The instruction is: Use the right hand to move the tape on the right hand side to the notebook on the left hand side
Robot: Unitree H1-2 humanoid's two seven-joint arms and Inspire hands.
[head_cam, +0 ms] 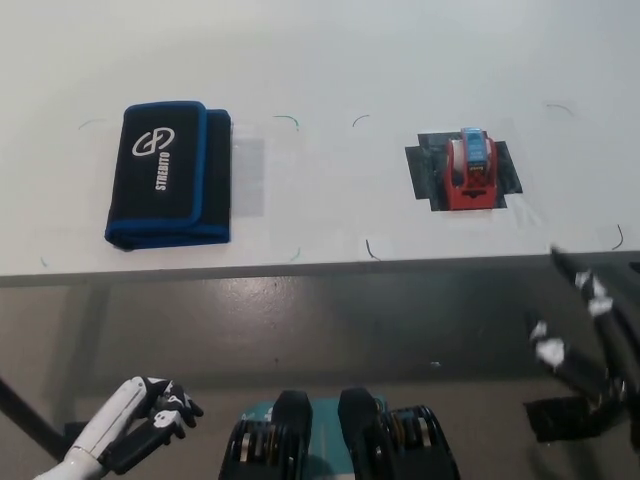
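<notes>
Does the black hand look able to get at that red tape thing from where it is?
Probably yes. The right hand hangs open just off the table's near edge, right of the tape, and nothing lies between them. It must first reach forward over the tabletop.

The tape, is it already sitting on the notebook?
No, the tape sits on a dark patch at the table's right, far from the notebook on the left.

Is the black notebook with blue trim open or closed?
Closed. The black notebook with blue trim lies flat on the white table, logo cover up, blue edging stacked along its right side.
</notes>
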